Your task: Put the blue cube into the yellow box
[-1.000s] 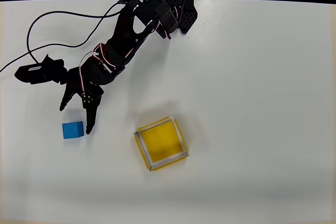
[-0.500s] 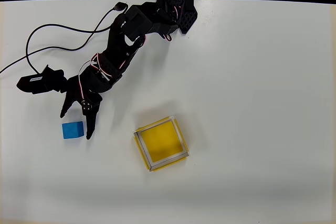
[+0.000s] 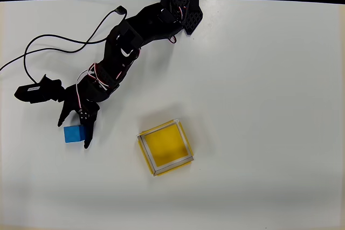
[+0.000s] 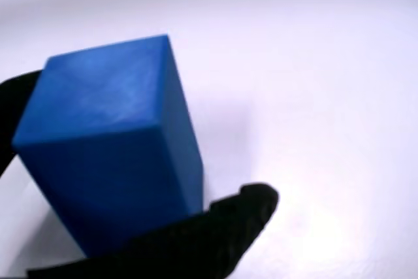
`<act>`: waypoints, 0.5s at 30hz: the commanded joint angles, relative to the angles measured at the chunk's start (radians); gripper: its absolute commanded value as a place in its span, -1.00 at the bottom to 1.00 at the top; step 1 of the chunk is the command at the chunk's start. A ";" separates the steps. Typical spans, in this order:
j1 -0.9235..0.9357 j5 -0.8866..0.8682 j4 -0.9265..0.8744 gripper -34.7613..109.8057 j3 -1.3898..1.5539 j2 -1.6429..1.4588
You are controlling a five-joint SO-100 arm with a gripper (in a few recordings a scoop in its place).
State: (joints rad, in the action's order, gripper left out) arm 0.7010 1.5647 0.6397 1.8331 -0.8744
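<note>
I see my gripper (image 3: 74,133) spread wide around the blue cube (image 3: 74,133), one finger (image 4: 215,230) at each side; contact I cannot confirm.

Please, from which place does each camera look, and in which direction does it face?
Overhead view: sits above the white table, faces straight down; shows the whole black arm, its gripper astride the blue cube, and the yellow box.
Wrist view: rides at the gripper, faces the table closely; shows black fingers beside the blue cube.
Shared: cube, gripper, table.
</note>
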 commanded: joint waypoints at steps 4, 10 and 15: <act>0.017 -0.012 0.046 0.18 -0.169 -0.003; 0.014 -0.044 0.061 0.07 -0.202 0.026; 0.006 -0.057 0.081 -0.02 -0.204 0.032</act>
State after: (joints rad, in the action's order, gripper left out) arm 0.6995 1.5048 0.6703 1.7181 -0.7869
